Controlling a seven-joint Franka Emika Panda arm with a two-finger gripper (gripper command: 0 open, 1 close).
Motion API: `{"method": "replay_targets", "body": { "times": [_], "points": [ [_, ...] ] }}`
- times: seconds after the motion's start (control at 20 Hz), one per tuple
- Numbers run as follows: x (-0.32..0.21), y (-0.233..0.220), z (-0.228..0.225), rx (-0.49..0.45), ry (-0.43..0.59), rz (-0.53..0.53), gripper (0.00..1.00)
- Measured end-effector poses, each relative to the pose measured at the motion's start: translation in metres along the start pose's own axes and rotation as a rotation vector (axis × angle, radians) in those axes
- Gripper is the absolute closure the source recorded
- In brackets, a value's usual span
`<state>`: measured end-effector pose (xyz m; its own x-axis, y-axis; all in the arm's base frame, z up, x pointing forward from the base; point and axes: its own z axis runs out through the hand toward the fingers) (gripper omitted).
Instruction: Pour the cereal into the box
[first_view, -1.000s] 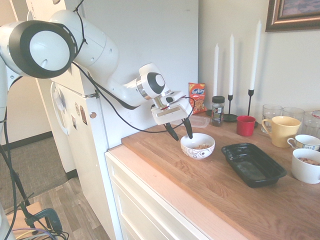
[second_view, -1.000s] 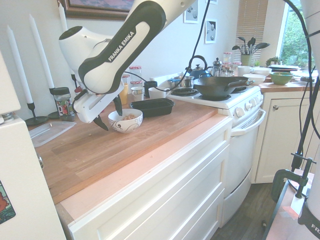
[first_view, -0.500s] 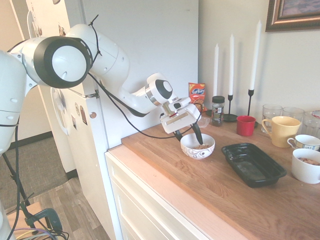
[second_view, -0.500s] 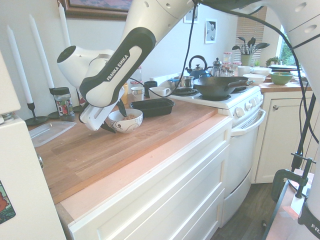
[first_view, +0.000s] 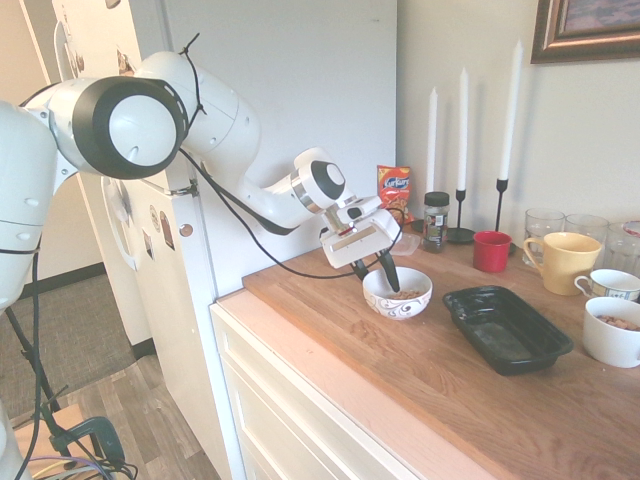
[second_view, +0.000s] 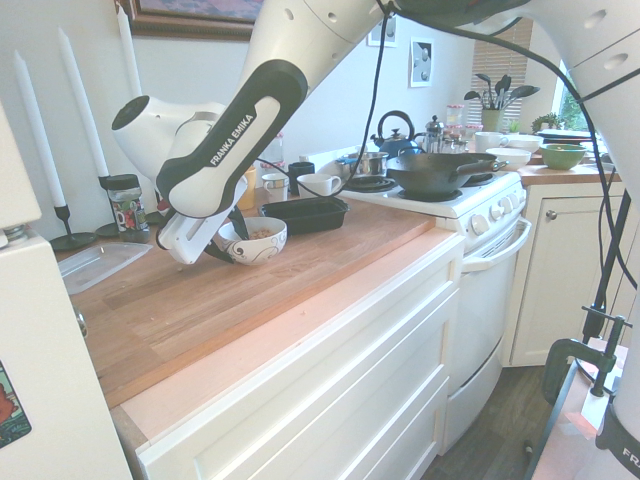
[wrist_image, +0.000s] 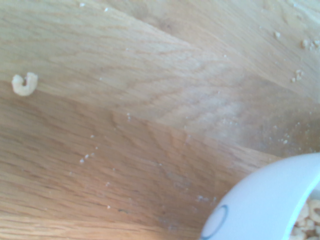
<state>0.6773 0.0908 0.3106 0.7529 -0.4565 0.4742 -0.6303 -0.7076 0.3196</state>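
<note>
Cereal (first_view: 404, 294), small tan ring-shaped pieces, a loose handful: lying inside the white ceramic bowl with dark scroll pattern (first_view: 398, 298) on the butcher-block wooden countertop (first_view: 420, 370). One broken piece (wrist_image: 24, 84) lies loose on the wood, seen in the wrist view.

Gripper, white body with two black fingers (first_view: 374, 270): at the bowl's rim on the side away from the tray, fingers straddling the rim, one inside and one outside, parted. They are closing but do not yet press the rim.

Box, shallow glossy black rectangular plastic tray with rounded corners (first_view: 507, 328): on the countertop just beside the bowl, apart from it, on the side opposite the gripper.

Arm, white Franka (second_view: 225, 130): reaching over the counter, wrist angled steeply downward toward the bowl.
</note>
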Motion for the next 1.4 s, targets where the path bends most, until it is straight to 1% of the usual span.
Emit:
{"method": "replay_targets", "body": {
  "times": [0.65, 0.95, 1.05, 1.25, 1.4],
  "points": [
    [-0.002, 0.007, 0.014, -0.001, -0.027, 0.014, 1.00],
    [-0.001, 0.006, 0.010, 0.008, -0.023, 0.020, 1.00],
    [0.002, 0.007, -0.001, 0.029, -0.026, 0.035, 1.00],
    [0.016, 0.017, -0.043, 0.078, -0.025, 0.078, 1.00],
    [0.025, 0.027, -0.072, 0.119, -0.061, 0.105, 1.00]
  ]
}}
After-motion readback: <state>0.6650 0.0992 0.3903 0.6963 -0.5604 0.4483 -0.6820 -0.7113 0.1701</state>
